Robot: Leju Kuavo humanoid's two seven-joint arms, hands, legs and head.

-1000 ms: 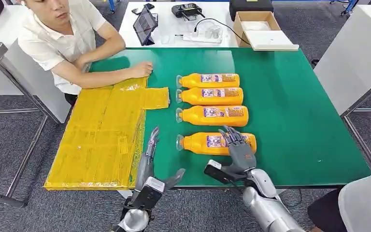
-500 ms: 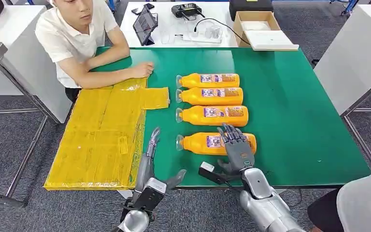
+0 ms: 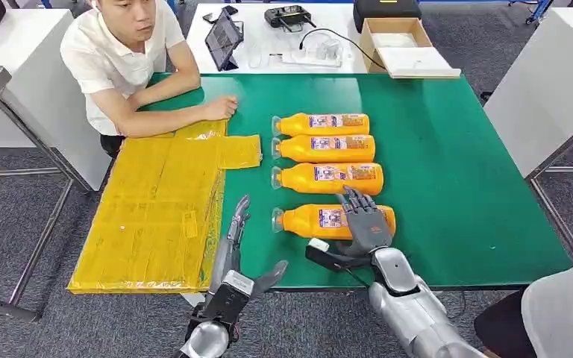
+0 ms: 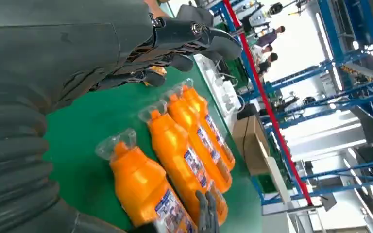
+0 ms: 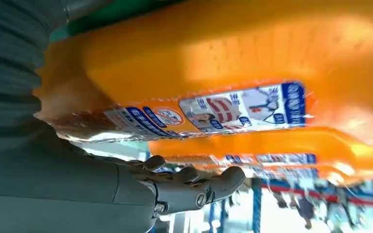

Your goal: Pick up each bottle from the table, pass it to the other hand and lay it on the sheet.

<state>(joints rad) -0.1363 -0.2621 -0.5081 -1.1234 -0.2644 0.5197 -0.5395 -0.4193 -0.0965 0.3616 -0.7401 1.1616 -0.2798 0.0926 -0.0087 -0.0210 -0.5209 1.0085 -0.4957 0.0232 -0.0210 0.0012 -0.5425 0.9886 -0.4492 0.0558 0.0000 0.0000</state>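
Note:
Four orange bottles lie side by side on the green table (image 3: pixel 455 171), caps toward the sheet. My right hand (image 3: pixel 363 227) lies over the base end of the nearest bottle (image 3: pixel 321 221), fingers spread across it and thumb stretched out on the near side. In the right wrist view this bottle (image 5: pixel 223 58) sits close against the palm, with the fingers (image 5: pixel 189 187) still straight. My left hand (image 3: pixel 231 250) hovers open at the table's near edge, between the yellow sheet (image 3: pixel 157 201) and the bottles, holding nothing. The left wrist view has its fingers (image 4: pixel 175 36) off to the side of the bottles' caps.
A person sits at the far left corner with a forearm and a hand (image 3: pixel 220 108) on the table by the sheet's far end. A white table behind carries a tablet (image 3: pixel 224 33) and a cardboard box (image 3: pixel 399 41). Another person's grey sleeve (image 3: pixel 567 313) is at the near right.
My right hand has slid farther over the nearest bottle. The person has shifted to the right on the seat. My left hand and the bottles have stayed put.

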